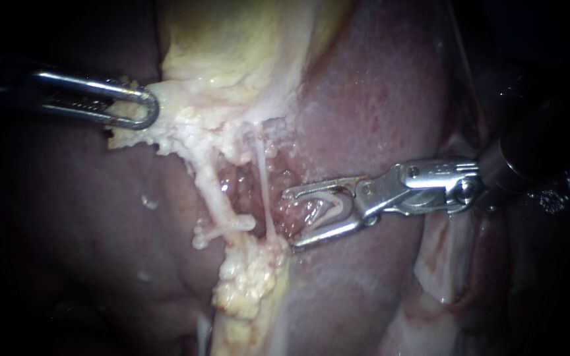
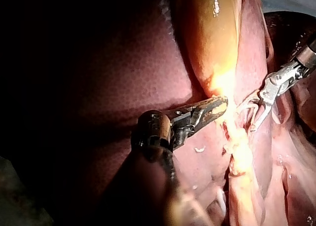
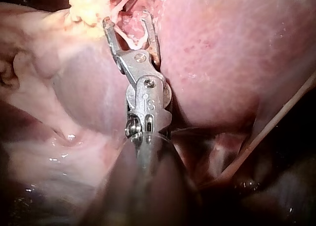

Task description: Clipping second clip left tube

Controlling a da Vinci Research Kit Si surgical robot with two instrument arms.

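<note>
Right instrument (image 1: 291, 219) jaws are held apart, with a white clip (image 1: 338, 206) seated between them and touching both. The right tube is found just beyond their tips, not between them. Left instrument (image 1: 146, 109) jaws are clamped on fatty tissue (image 1: 179, 125).

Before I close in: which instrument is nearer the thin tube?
Right. The right instrument, holding a clip, sits just beside the thin tube; the left instrument grips pale tissue well away.

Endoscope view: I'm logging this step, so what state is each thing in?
Left instrument, shut on pale tissue.
Right instrument, spread wide, holding an open clip, on no tube yet.
Left tube, uncut, one white clip closed across it.
Right tube, thin, bare, uncut.
</note>
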